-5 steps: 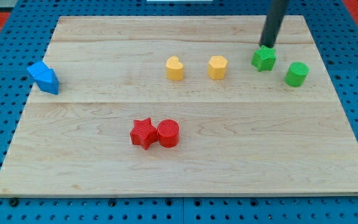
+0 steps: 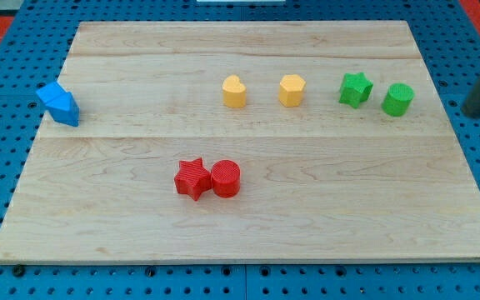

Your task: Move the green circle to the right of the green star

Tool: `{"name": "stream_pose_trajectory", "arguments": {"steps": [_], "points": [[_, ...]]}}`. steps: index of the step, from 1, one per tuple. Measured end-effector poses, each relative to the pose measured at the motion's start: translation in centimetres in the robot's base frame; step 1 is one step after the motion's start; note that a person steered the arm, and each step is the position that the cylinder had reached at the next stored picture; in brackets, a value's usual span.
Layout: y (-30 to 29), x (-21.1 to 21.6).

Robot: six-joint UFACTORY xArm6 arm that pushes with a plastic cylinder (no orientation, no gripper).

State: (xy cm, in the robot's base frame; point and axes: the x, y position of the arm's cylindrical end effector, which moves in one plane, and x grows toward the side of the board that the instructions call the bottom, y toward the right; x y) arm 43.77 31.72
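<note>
The green circle (image 2: 397, 99) stands near the board's top right, just to the right of the green star (image 2: 355, 89) and slightly lower, with a small gap between them. My rod comes in at the view's right edge, off the board; my tip (image 2: 473, 112) is right of the green circle and well apart from it, touching no block.
A yellow heart (image 2: 234, 92) and a yellow hexagon (image 2: 291, 90) stand left of the green star. A red star (image 2: 192, 178) and a red circle (image 2: 226, 178) touch near the middle bottom. A blue block (image 2: 58, 103) sits at the left edge of the wooden board (image 2: 248, 217).
My rod left the spot just above the green star and swung to the view's right edge, off the board. The green star shifted slightly down. The green circle has not moved.
</note>
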Motion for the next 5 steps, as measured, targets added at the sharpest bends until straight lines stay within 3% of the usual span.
{"name": "stream_pose_trajectory", "arguments": {"steps": [1,2,5], "points": [[-10.3,3.1],[-12.1,2.3],[-8.6,-4.1]]}}
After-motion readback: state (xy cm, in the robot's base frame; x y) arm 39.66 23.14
